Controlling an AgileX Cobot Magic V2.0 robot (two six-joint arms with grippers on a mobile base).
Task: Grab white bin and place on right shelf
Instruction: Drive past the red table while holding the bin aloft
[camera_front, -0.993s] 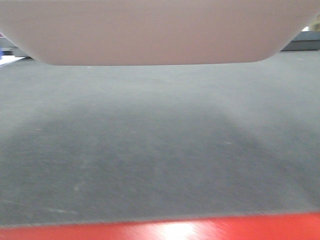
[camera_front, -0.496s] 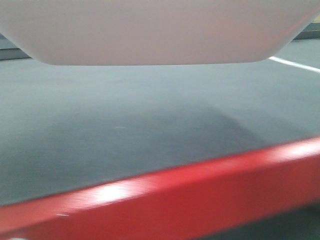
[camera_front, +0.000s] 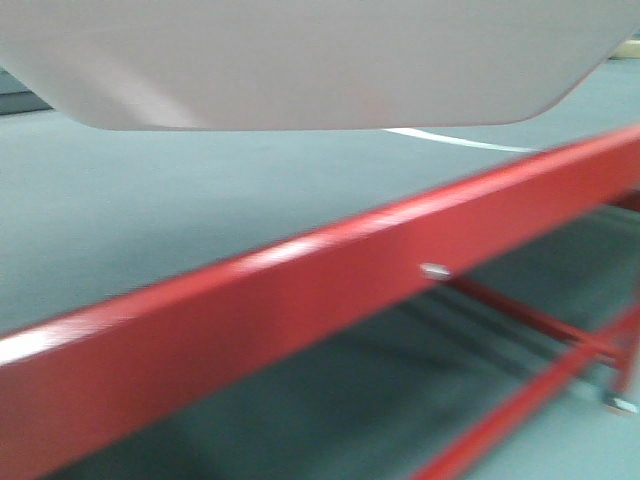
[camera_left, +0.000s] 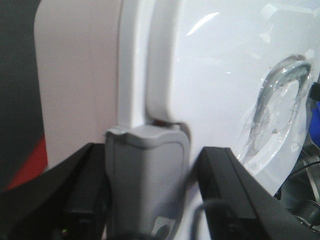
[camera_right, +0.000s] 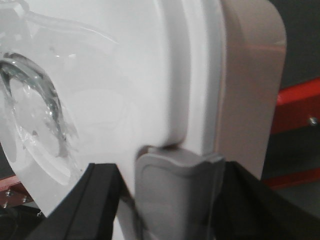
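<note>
Exterior front-facing view shows the underside of the white bin (camera_front: 300, 60) hanging in the air above the red-framed table (camera_front: 250, 310), not touching it; the picture is blurred. The right shelf is in no view. The left gripper (camera_left: 156, 150) has its black fingers on both sides of the bin's grey latch (camera_left: 145, 185) and pinches it; the right gripper (camera_right: 165, 167) pinches the latch on the other end in the same way. I judge the step in hand is the carry to the shelf. To do it well, both arms need equal height and equal squeeze — the latches look small and smooth, so a tilt or sudden turn could let the bin slip.
</note>
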